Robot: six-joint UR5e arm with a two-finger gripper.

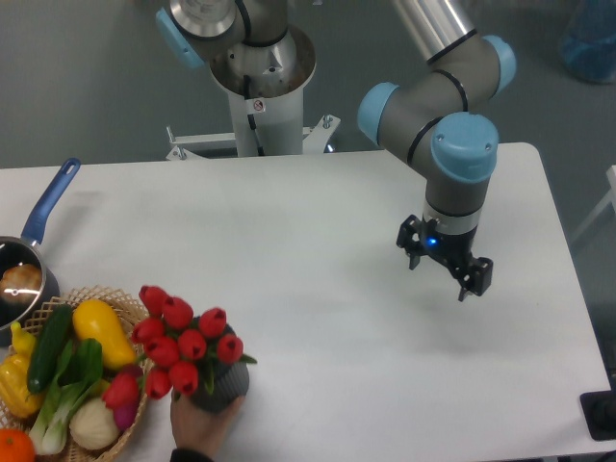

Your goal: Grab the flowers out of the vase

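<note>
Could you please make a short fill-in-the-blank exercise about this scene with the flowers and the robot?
1. The flowers stand in a dark grey ____.
2. A human ____ holds the vase from below.
3. The pan at the left edge has a ____ handle.
4. The gripper hangs over the table, far to the ____ of the flowers in the picture.

Missing words: vase; hand; blue; right
</note>
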